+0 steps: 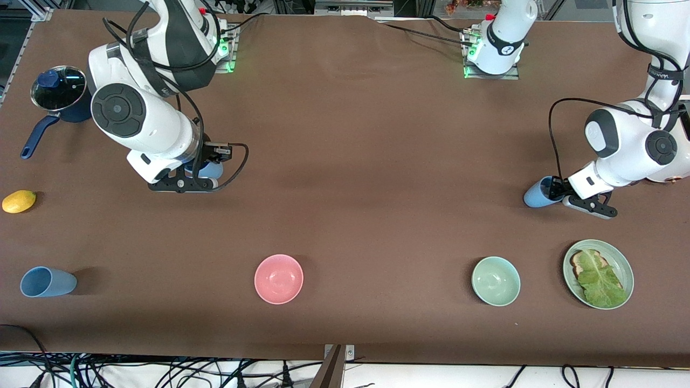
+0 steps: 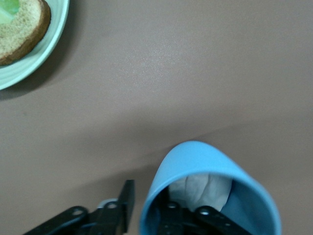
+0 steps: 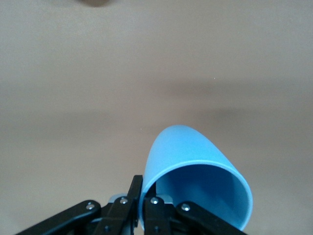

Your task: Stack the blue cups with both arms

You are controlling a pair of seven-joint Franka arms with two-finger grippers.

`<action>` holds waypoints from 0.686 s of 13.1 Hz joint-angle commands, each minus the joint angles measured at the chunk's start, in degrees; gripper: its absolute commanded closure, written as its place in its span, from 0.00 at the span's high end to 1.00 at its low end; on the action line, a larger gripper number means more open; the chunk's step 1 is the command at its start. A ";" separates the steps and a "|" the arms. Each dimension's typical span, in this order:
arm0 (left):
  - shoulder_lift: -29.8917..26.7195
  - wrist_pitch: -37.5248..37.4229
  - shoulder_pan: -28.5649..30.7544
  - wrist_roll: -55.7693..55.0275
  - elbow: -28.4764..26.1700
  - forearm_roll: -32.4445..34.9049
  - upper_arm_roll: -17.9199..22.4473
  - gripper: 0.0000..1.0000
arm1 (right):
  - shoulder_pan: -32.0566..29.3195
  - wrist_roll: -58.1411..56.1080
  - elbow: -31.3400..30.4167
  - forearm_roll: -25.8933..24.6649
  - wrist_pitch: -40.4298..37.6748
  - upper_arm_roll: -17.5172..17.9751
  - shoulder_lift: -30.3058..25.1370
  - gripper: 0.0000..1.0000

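Note:
My right gripper (image 1: 200, 173) is shut on the rim of a light-blue cup (image 1: 209, 170) and holds it tilted high over the table, near the right arm's end. In the right wrist view the fingers (image 3: 136, 188) pinch the cup's (image 3: 188, 147) wall, one inside and one outside. My left gripper (image 1: 558, 193) is at a second blue cup (image 1: 538, 195) standing upright on the table near the left arm's end. In the left wrist view one finger (image 2: 128, 193) is outside that cup (image 2: 210, 156), with a gap to the wall, and one is inside. A third blue cup (image 1: 47, 282) stands upright.
A pink bowl (image 1: 278, 278) and a green bowl (image 1: 496, 281) sit near the front edge. A green plate (image 1: 625, 264) with toast and lettuce is beside the green bowl; its rim shows in the left wrist view (image 2: 57, 34). A dark-blue saucepan (image 1: 59, 94) and a lemon (image 1: 19, 201) lie beside the right arm.

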 commanded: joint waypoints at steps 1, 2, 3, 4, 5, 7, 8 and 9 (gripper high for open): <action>-0.53 0.17 -0.54 -0.94 -0.27 0.32 0.42 0.00 | -0.10 0.18 1.60 0.68 -1.39 0.10 0.45 0.00; -0.62 0.08 -0.72 -1.12 0.08 0.15 0.33 0.00 | -0.10 0.18 1.60 0.68 -1.48 0.10 0.45 0.00; -0.71 -0.45 -0.81 -2.08 0.60 0.14 0.33 0.00 | -0.10 0.18 1.60 0.68 -1.48 0.10 0.45 0.00; -0.88 -1.67 -0.98 -2.96 1.39 0.14 0.33 0.00 | -0.10 0.18 1.60 0.68 -1.48 0.10 0.45 0.00; -1.06 -3.07 -0.98 -3.66 2.36 0.14 0.16 0.00 | -0.10 0.18 1.60 0.68 -1.48 0.10 0.45 0.00; -2.28 -6.59 -2.20 -6.29 4.55 0.06 -0.28 0.00 | -0.10 0.18 1.60 0.68 -1.39 0.10 0.45 0.00; -2.72 -8.69 -2.73 -7.87 5.70 0.06 -0.37 0.00 | -0.10 0.18 1.60 0.68 -1.48 0.10 0.45 0.00; -3.16 -10.54 -3.44 -9.11 6.75 0.06 -0.55 0.00 | -0.10 0.18 1.60 0.68 -1.48 0.10 0.45 0.00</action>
